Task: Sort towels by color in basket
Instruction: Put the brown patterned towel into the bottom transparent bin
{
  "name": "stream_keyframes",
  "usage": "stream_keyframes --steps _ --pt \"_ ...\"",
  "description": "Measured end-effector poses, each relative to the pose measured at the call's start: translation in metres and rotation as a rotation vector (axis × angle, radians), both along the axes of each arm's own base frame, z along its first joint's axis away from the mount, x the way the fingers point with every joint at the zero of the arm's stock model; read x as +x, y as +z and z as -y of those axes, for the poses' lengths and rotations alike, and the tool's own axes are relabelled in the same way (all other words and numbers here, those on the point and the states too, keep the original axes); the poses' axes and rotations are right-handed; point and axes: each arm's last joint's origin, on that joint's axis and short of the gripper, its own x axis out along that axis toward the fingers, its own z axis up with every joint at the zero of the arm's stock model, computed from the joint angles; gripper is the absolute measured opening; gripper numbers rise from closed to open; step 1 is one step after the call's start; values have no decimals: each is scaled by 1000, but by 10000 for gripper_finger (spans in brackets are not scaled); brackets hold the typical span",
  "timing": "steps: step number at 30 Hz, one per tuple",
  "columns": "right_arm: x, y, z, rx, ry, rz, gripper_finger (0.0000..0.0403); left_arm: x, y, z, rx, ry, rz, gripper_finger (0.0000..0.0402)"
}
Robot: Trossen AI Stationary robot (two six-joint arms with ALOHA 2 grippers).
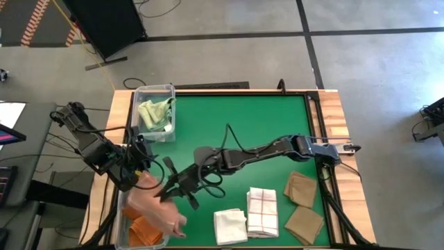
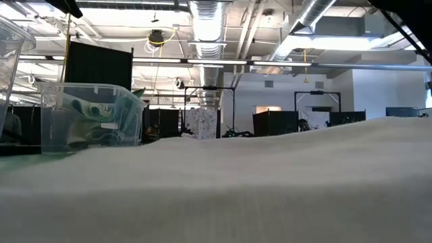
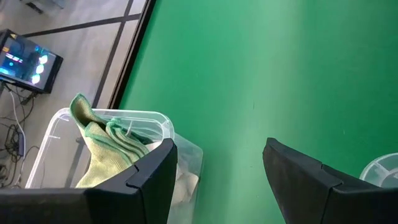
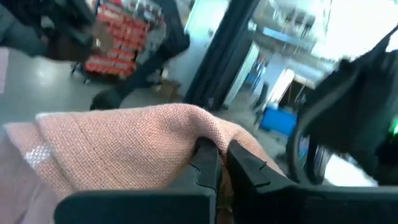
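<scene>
My right gripper (image 1: 168, 191) reaches across to the table's near left corner and is shut on a salmon pink towel (image 1: 154, 208), above a clear basket (image 1: 122, 223) that holds rust-orange towels (image 1: 142, 230). My left gripper (image 3: 217, 180) is open and holds nothing; it hovers beside it at the left edge (image 1: 137, 165). A second clear basket (image 1: 154, 89) at the far left holds pale green towels (image 1: 155, 111). A white towel (image 1: 230, 226), a white-checked towel (image 1: 262, 212) and two tan towels (image 1: 300, 189) lie flat on the green mat. My right gripper pinches the salmon pink towel between its two fingers at a bunched upper edge (image 4: 202, 134); how many layers, I cannot tell. The fingers come in roughly level from the table's right. The cloth drapes slack from the fingers over the near-left basket; whether it rests on the basket, I cannot tell.
The low view is mostly blocked by a white towel (image 2: 216, 189) close to the camera, with the green-towel basket (image 2: 88, 121) behind it. The green mat's middle (image 1: 236, 118) is bare. A wooden rim (image 1: 333, 111) frames the table.
</scene>
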Motion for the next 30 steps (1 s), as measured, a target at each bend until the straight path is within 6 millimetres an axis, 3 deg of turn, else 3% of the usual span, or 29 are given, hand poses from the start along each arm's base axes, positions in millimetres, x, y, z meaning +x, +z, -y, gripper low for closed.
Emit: stream_keyframes --steps 5,14,24,30 --pt "13 -29 7 12 -17 -74 38 0 0 0 1 1 1 226" --pt "21 -54 10 7 -26 -132 41 3 0 -2 -7 25 10 226" --pt "24 -61 20 53 -45 -216 73 7 2 2 -34 -10 33 226" --pt "25 -63 21 52 -73 -238 124 11 19 9 -193 -90 61 226"
